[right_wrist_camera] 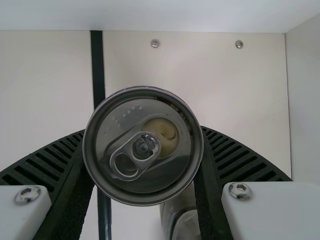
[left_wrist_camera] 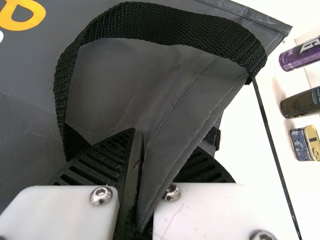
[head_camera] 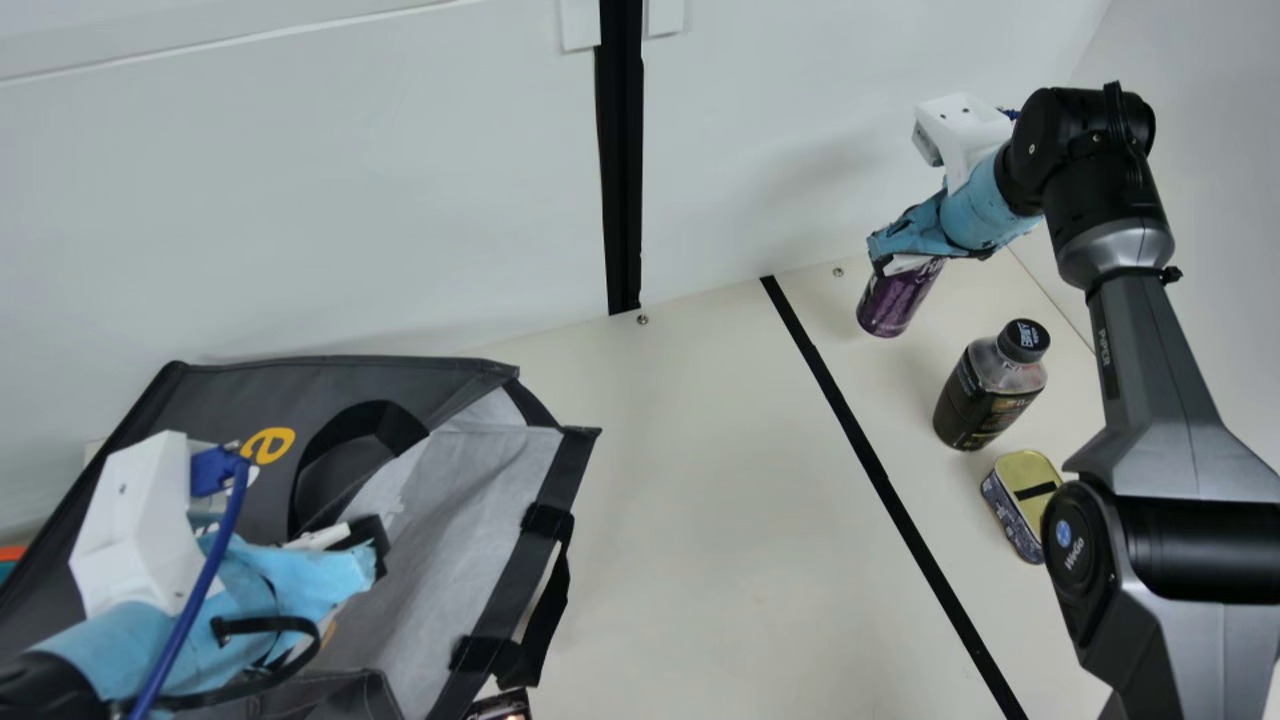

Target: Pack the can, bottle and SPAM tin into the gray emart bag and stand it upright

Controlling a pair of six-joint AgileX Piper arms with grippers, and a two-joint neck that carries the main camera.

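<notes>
Gripping can (head_camera: 895,304) at its sides: right gripper (head_camera: 892,262) | pinching gray emart bag (head_camera: 240,393) fabric: left gripper (head_camera: 374,550)

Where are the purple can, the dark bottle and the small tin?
Purple can (head_camera: 897,300): main view, on its printed side.
Dark bottle (head_camera: 984,396): main view, on its body, below the cap.
Small tin (head_camera: 1027,508): main view, on its gold lid.

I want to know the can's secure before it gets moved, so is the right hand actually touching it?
Touching. The right wrist view shows the can between the two ribbed fingers of the right hand, one against each side.
</notes>
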